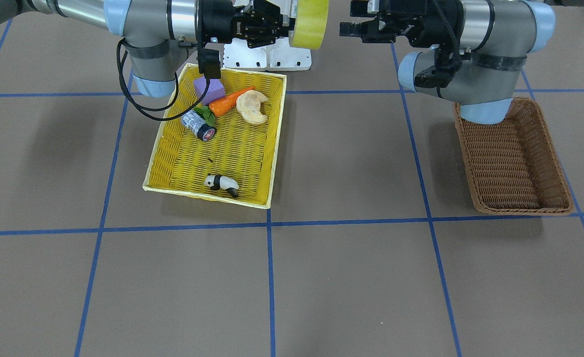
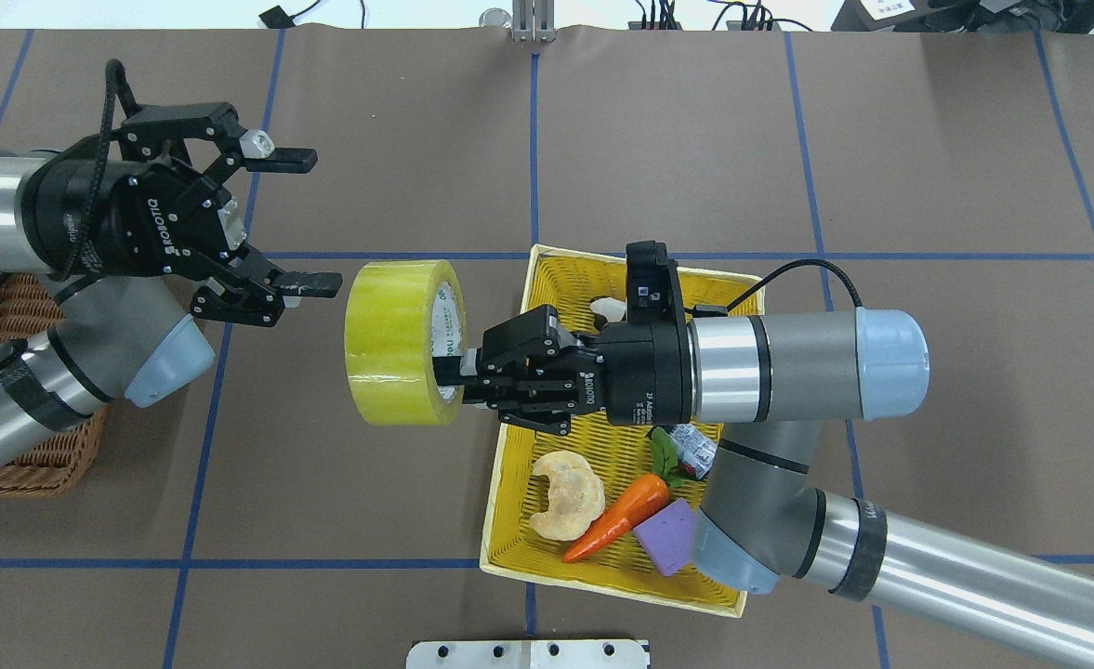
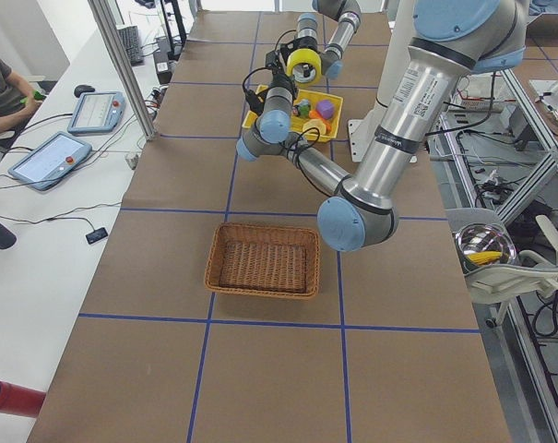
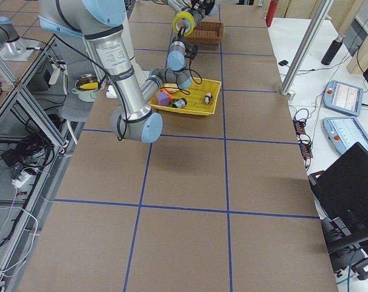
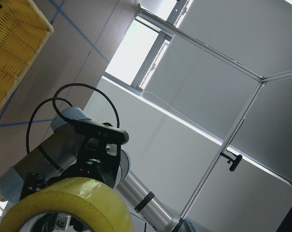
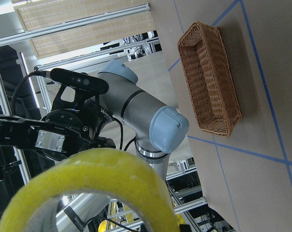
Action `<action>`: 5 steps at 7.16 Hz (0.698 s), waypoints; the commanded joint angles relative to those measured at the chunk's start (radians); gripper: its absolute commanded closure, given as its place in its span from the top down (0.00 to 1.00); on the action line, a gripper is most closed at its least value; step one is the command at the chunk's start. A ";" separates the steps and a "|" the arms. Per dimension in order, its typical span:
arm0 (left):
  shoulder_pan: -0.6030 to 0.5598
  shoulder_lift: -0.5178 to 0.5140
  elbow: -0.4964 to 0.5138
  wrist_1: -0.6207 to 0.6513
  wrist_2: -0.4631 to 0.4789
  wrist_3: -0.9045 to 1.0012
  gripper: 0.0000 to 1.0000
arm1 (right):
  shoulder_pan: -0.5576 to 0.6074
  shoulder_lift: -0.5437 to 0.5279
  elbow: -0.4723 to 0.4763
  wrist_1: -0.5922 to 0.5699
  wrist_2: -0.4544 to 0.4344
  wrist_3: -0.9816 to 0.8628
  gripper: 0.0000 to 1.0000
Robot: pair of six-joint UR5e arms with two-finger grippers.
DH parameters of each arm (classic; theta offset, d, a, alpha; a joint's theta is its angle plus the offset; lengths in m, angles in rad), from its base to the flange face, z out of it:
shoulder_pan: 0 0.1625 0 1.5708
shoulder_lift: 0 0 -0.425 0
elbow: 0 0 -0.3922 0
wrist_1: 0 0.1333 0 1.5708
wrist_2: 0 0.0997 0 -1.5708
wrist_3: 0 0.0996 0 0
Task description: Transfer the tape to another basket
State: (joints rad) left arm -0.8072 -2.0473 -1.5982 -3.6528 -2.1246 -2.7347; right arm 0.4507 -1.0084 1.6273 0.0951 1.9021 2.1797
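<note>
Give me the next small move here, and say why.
Probably ease the left hand toward the tape, shifting slightly back toward the robot's base, so its open fingers straddle the roll. The right hand holds the tape up by its core. The left hand is open, apart from it and offset to the far side. The basket lies on the left arm's side.

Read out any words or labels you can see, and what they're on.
"ROBOTIQ": on the body of the left gripper.
"ROBOTIQ": on the right gripper, upside down.
"deli", probably: green print inside the core of the tape, partly hidden.
Label on the jar: too blurred to read.
</note>
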 commanded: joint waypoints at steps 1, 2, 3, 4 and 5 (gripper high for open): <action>0.009 -0.001 -0.017 -0.001 0.000 0.000 0.97 | -0.001 0.005 -0.001 -0.001 -0.006 0.022 0.00; 0.017 -0.001 -0.029 0.000 0.005 0.000 0.97 | -0.001 0.005 -0.003 -0.001 -0.006 0.022 0.00; 0.023 0.001 -0.031 0.000 0.040 0.000 0.97 | -0.001 0.008 -0.007 -0.003 -0.006 0.022 0.00; 0.040 0.001 -0.031 0.000 0.052 0.001 0.97 | -0.001 0.033 -0.032 -0.003 -0.009 0.022 0.00; 0.040 0.001 -0.031 -0.001 0.052 0.003 0.96 | -0.001 0.045 -0.041 -0.006 -0.015 0.022 0.00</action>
State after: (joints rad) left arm -0.7739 -2.0465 -1.6282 -3.6527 -2.0810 -2.7338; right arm 0.4495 -0.9818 1.6024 0.0916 1.8927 2.2012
